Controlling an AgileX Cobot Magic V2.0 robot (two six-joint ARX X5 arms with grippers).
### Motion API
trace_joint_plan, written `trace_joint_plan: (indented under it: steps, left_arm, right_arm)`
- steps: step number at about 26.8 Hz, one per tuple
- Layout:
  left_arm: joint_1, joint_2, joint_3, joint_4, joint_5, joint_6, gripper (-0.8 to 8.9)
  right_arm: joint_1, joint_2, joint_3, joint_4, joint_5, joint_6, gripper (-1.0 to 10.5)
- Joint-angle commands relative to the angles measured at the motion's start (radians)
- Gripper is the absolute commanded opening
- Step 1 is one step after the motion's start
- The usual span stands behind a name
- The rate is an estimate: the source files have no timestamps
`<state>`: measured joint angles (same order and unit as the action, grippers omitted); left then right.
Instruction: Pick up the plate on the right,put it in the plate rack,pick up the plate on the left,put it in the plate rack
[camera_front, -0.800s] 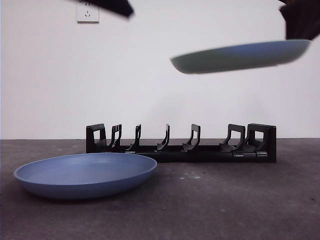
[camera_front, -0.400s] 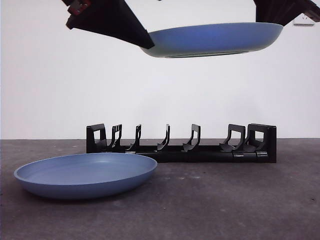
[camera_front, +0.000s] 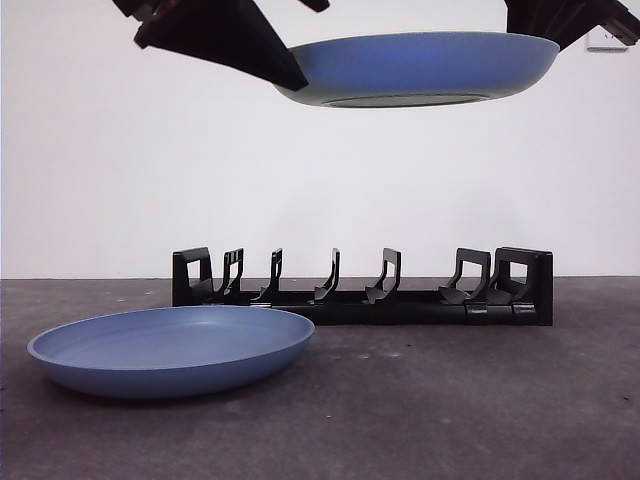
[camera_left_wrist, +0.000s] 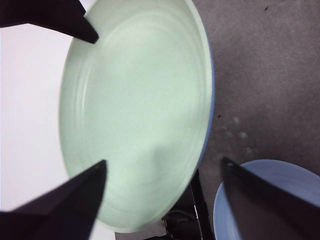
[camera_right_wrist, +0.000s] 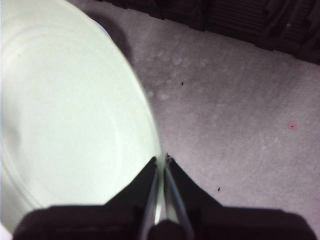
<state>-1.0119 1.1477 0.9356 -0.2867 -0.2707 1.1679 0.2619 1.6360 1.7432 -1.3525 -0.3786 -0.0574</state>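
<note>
1. Nearest, the left blue plate (camera_front: 170, 350) lies flat on the desk (camera_front: 450, 410), waiting.
2. Behind it stands the plate rack (camera_front: 362, 287), slots unfilled.
3. High above, the right gripper (camera_right_wrist: 162, 162) pinches the raised plate (camera_front: 420, 68) by its rim; the left gripper (camera_left_wrist: 162, 172), jaws wide, straddles the opposite edge, likely to steady it.

My two black grippers are filling the camera views.

On my left gripper (camera_left_wrist: 162, 170), I'm seeing two long matte black jaws tapering like wedges to sharp points, with no markings on them. My right gripper (camera_right_wrist: 162, 161) is showing the same flat black finish, its jaws rising from a broad blocky base and narrowing to thin tips with paler grey inner edges. In the front view I'm making out a small reddish fitting on the left gripper's dark angular body.
</note>
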Motion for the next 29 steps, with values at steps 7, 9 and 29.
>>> trace_joint_plan:
  steps: [7, 9, 29]
  left_arm:
    - [-0.017, 0.001, 0.002, -0.020, 0.008, 0.003, -0.09]
    - [-0.017, 0.001, 0.002, -0.021, 0.009, 0.002, -0.09]
    - [-0.034, 0.001, 0.005, -0.024, 0.008, -0.145, -0.08]
  right_arm:
    - [0.001, -0.005, 0.005, -0.006, -0.012, 0.005, -0.2]
    - [0.002, -0.005, 0.005, -0.006, -0.016, 0.004, -0.2]
    - [0.001, -0.005, 0.005, 0.047, -0.016, 0.009, 1.3]
